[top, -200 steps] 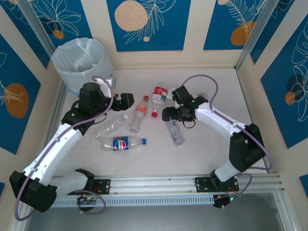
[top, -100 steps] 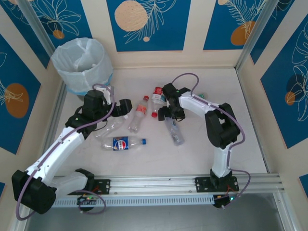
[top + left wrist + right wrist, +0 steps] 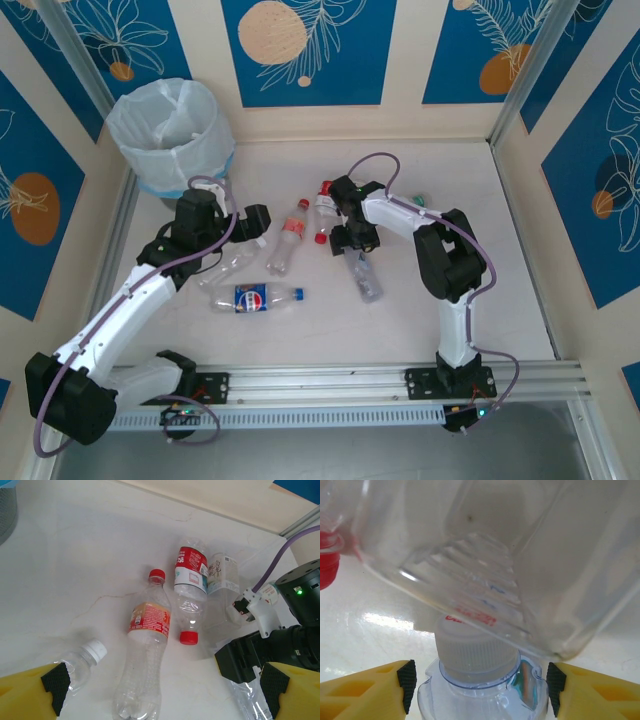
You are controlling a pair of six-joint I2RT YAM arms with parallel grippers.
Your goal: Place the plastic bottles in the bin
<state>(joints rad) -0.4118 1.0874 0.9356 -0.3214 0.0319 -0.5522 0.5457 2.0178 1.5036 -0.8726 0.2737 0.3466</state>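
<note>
Seen from above, the right claw (image 3: 344,240) sits over the cap end of a clear bottle (image 3: 368,280) near the middle of the table (image 3: 450,320). The right wrist view shows its yellow fingers (image 3: 365,690) spread to either side of the bottle's neck. The black pads stand just beside the shoulders, with a sliver of gap on each side.

The bottle lies flat. Its long axis runs from far to near, leaning slightly right, with the cap at the far end and the base toward the arms. It is clear, thin and crinkled, with a ribbed white cap (image 3: 472,652). The ribbed end of a second clear bottle (image 3: 485,555) lies just beyond the cap and overlaps it in that view.

The left claw (image 3: 255,222) is spread wide and holds nothing. It is just left of a red-capped bottle (image 3: 288,235) with an orange label and near a small white-capped bottle (image 3: 232,262). A blue-labelled bottle (image 3: 255,298) lies nearer the arms. The bin (image 3: 170,130) stands in the far left corner, well apart from the right claw.
</note>
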